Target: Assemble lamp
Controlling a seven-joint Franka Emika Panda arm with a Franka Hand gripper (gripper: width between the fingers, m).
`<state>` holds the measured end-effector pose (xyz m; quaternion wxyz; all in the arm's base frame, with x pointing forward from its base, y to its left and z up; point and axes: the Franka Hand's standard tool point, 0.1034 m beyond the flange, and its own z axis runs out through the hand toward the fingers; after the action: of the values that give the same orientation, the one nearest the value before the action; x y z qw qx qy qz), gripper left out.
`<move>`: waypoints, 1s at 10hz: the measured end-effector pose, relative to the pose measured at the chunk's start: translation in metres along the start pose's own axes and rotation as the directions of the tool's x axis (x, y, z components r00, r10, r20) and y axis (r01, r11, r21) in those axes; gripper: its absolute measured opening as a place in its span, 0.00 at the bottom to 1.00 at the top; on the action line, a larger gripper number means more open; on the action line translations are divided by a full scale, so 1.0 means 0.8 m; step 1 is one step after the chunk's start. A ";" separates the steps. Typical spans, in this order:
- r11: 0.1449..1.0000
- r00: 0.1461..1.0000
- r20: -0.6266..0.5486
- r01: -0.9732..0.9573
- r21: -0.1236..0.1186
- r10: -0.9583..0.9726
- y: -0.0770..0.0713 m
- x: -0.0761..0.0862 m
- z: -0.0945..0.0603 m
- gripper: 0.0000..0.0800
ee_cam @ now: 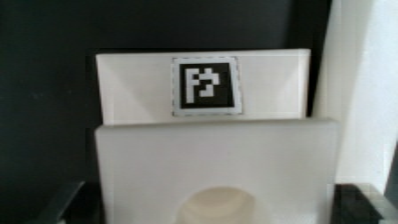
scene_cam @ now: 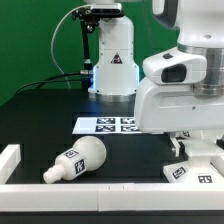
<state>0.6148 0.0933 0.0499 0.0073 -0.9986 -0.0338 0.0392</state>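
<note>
Base (scene_cam: 195, 172), a flared square of smooth white plastic with tags, sits on the black table (scene_cam: 40, 120) at the exterior view's right, under the tool (scene_cam: 197, 148). Its fingers flank the base and clamp it. The round-headed bulb (scene_cam: 75, 160) lies on its side well apart, with the marker board (scene_cam: 105, 124) behind.

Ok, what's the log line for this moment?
gripper: down over lamp base, fingers flanking it, gripping it | bulb: lying on its side, exterior view's left | parts: not joined

Exterior view: low, near table (scene_cam: 40, 125) height, facing across it toward arm (scene_cam: 180, 75) mount; arm looms close, the exterior view's right; wrist view: tight on base (ee_cam: 214, 165); 2 views share base (scene_cam: 192, 168).
</note>
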 end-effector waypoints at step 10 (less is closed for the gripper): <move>1.000 1.000 -0.008 -0.019 0.005 0.019 0.010 0.000 -0.021 0.87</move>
<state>0.6169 0.0854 0.0664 0.0096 -0.9990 -0.0240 0.0355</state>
